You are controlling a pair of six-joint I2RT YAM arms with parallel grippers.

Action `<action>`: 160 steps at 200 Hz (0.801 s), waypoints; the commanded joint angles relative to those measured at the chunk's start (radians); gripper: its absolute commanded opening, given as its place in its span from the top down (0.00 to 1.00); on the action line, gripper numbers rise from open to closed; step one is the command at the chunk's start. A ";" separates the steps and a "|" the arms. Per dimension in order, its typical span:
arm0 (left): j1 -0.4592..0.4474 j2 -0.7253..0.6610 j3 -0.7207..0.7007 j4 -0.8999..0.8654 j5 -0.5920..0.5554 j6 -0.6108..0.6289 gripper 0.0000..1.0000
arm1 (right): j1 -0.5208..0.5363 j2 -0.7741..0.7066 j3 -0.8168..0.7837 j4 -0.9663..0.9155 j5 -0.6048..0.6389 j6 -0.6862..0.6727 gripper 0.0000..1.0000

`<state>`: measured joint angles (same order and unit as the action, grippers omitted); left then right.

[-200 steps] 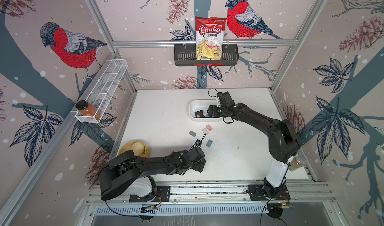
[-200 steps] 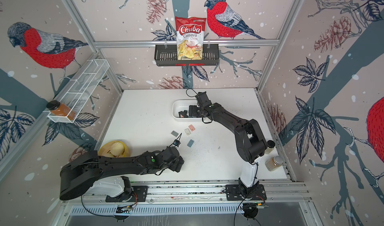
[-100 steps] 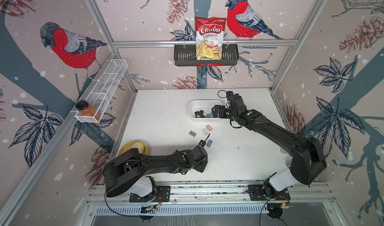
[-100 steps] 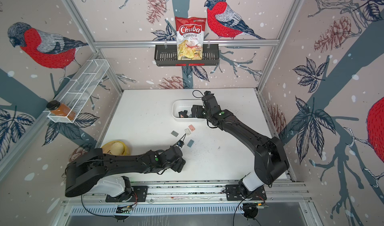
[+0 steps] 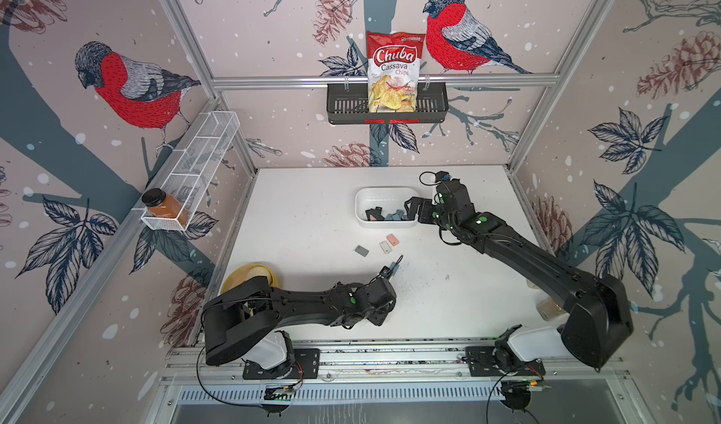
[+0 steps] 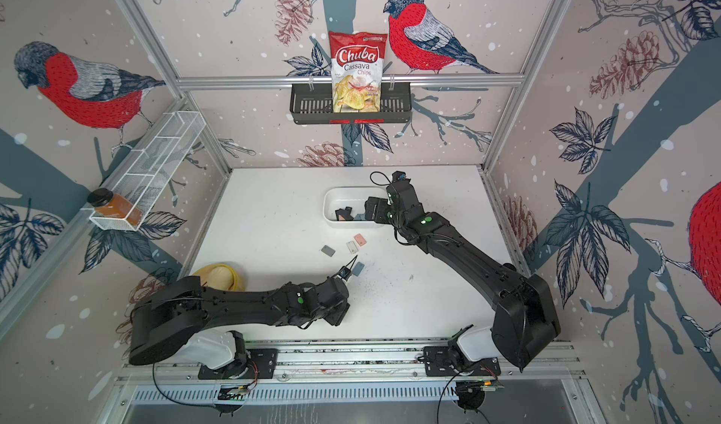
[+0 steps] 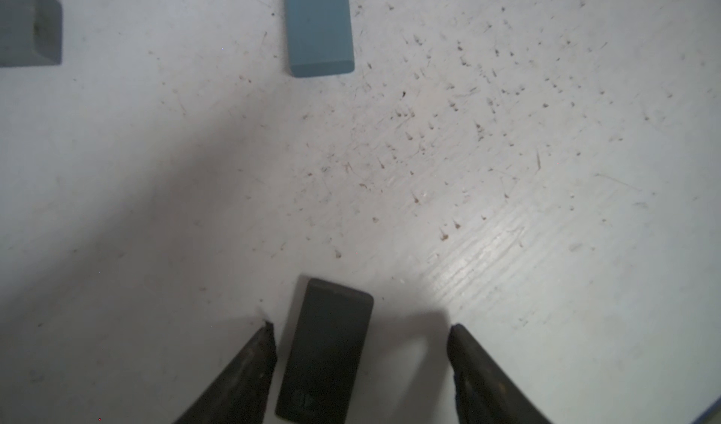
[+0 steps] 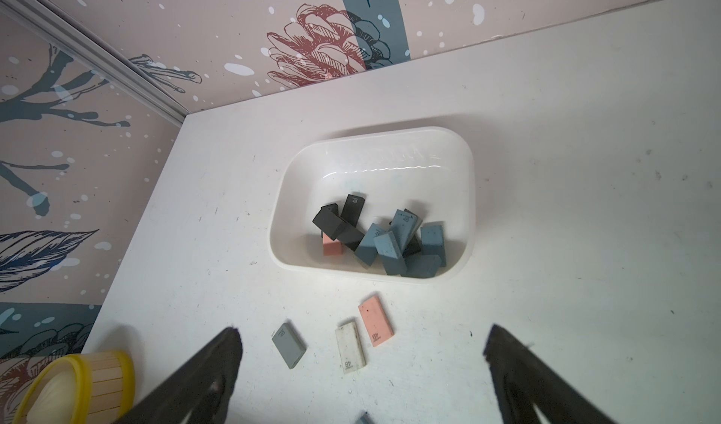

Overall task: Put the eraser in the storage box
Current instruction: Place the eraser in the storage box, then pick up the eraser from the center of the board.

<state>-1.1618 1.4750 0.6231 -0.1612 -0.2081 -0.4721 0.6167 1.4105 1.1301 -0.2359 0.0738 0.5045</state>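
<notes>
The left gripper [image 7: 361,326] is low on the worktop [image 7: 546,168], jaws spread either side of the black eraser [image 7: 325,352] lying flat there, seemingly aligned to pinch its narrow width, while the right gripper [image 8: 363,328] hangs spread and empty by the storage box [image 8: 390,145], well apart from that eraser.

Bright, even light in both top views, with wide-angle bending at the edges.
The left wrist view is dim and soft, with a broad shadow across the table [image 7: 156,207]; glare streaks the worktop to the lower right.
</notes>
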 commanded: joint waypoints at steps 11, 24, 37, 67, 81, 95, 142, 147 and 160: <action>-0.009 0.002 0.002 -0.055 0.024 -0.011 0.34 | 0.002 -0.013 -0.007 0.032 0.014 0.013 0.00; -0.010 0.001 0.001 -0.056 0.024 -0.013 0.38 | 0.000 -0.016 -0.010 0.032 0.017 0.014 0.00; -0.012 -0.001 0.001 -0.057 0.022 -0.014 0.41 | 0.000 -0.018 -0.015 0.033 0.017 0.018 0.00; -0.013 0.002 0.000 -0.065 0.013 -0.016 0.46 | 0.001 -0.018 -0.023 0.042 0.013 0.029 0.00; -0.015 0.004 0.001 -0.069 0.012 -0.015 0.49 | 0.002 -0.016 -0.027 0.044 0.012 0.034 0.00; -0.017 0.002 0.001 -0.071 0.008 -0.015 0.51 | 0.002 -0.017 -0.029 0.044 0.012 0.034 0.00; -0.017 0.001 0.005 -0.077 -0.009 -0.021 0.56 | 0.000 -0.019 -0.046 0.048 0.023 0.035 0.00; -0.018 0.001 0.005 -0.078 -0.010 -0.021 0.56 | 0.000 -0.019 -0.048 0.050 0.023 0.036 0.00; -0.018 0.001 0.007 -0.078 -0.014 -0.023 0.59 | 0.000 -0.023 -0.053 0.050 0.022 0.038 0.00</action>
<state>-1.1755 1.4738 0.6270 -0.1883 -0.2298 -0.4828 0.6163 1.3975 1.0840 -0.2123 0.0814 0.5293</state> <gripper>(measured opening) 0.434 0.997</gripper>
